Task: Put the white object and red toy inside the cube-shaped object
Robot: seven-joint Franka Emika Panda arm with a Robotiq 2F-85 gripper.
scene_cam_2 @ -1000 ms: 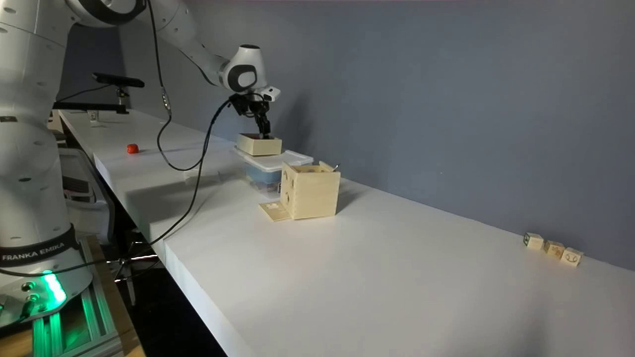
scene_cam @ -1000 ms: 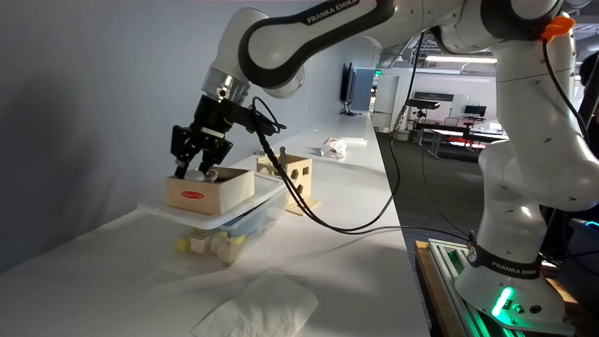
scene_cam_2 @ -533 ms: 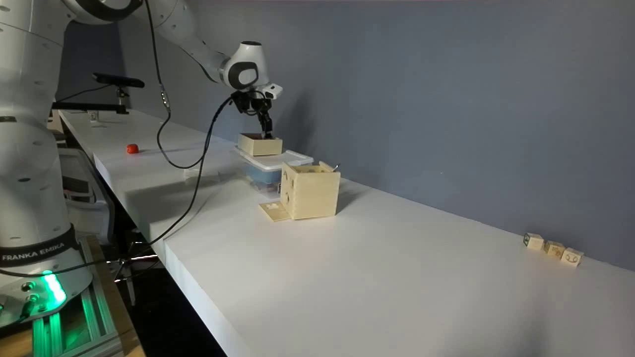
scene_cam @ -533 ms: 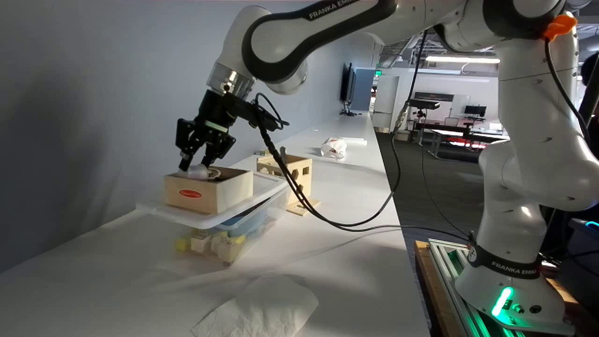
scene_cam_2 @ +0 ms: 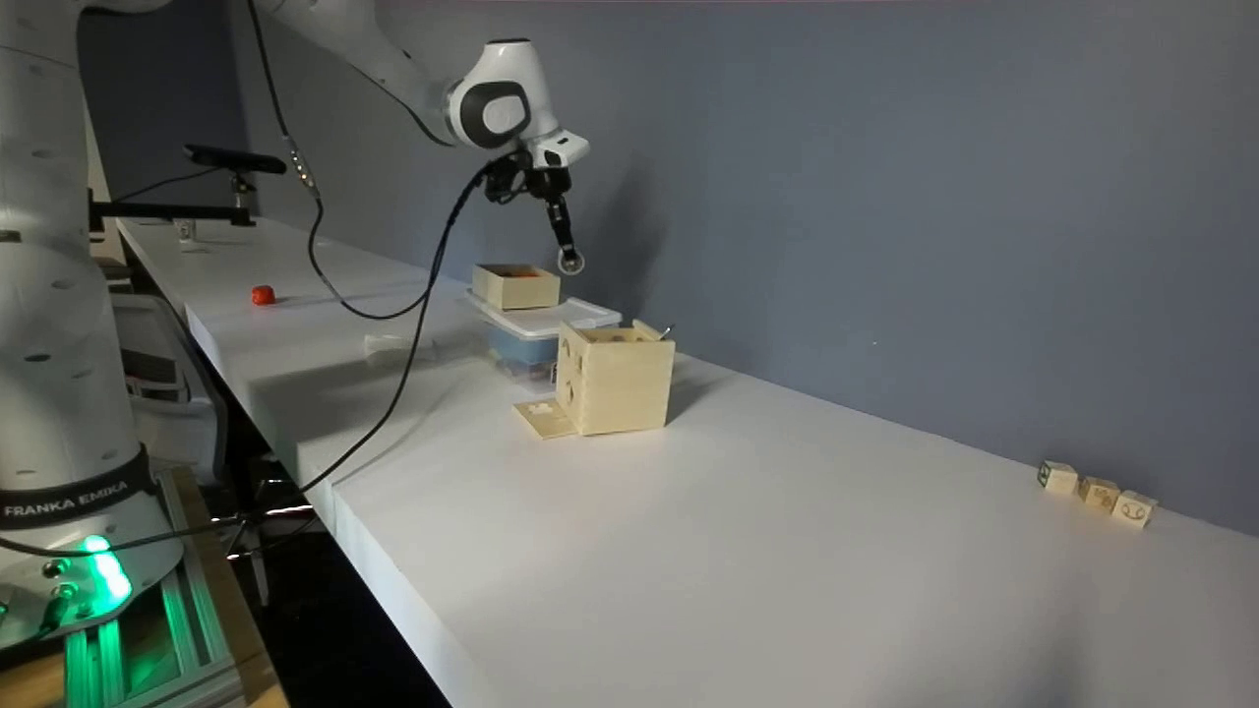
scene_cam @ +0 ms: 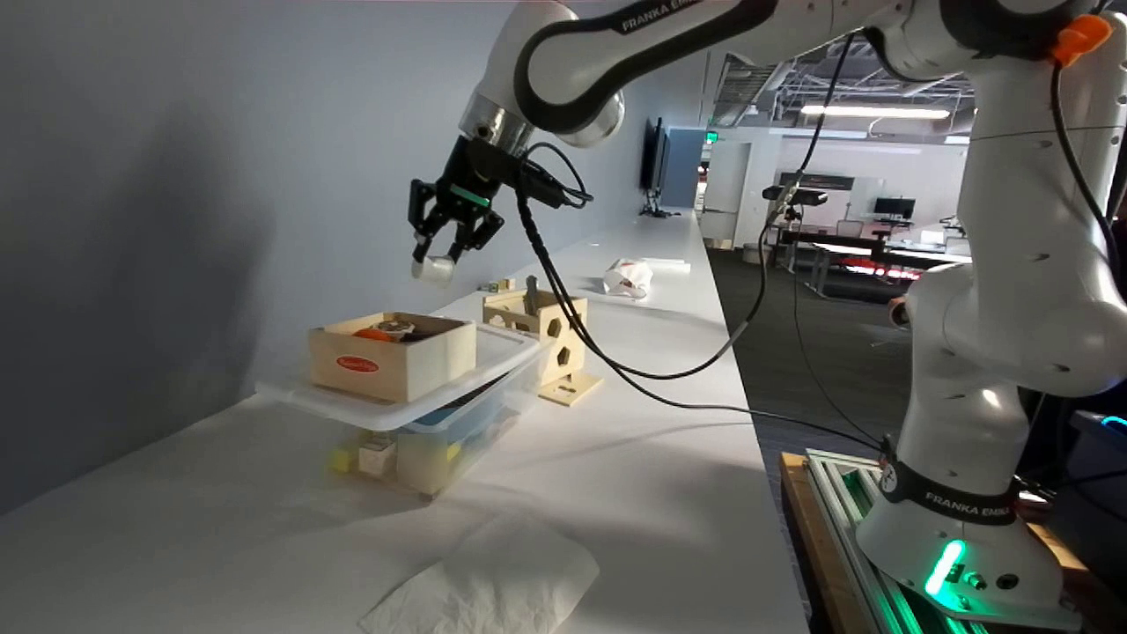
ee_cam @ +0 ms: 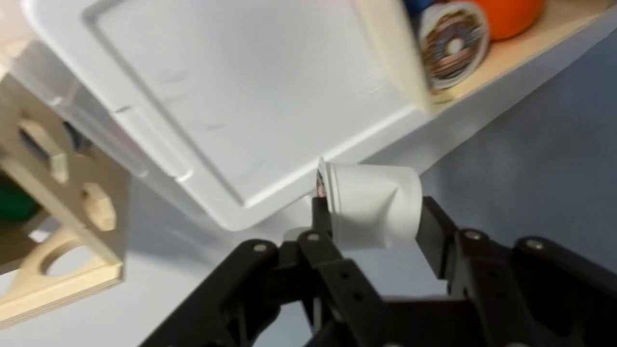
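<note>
Cup (ee_cam: 381,205): white
Cube (scene_cam_2: 628,388): pale wood, dark holes
Tray (scene_cam: 440,365): pale wood, red oval
Printed disc (ee_cam: 454,46): brown, blue, pink
Round piece (ee_cam: 513,17): orange
Toy (scene_cam_2: 263,295): red

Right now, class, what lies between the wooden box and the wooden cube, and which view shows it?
In the wrist view, it is the white lid on which the wooden box stands, then the clear tub, nearest the wooden cube.
</note>
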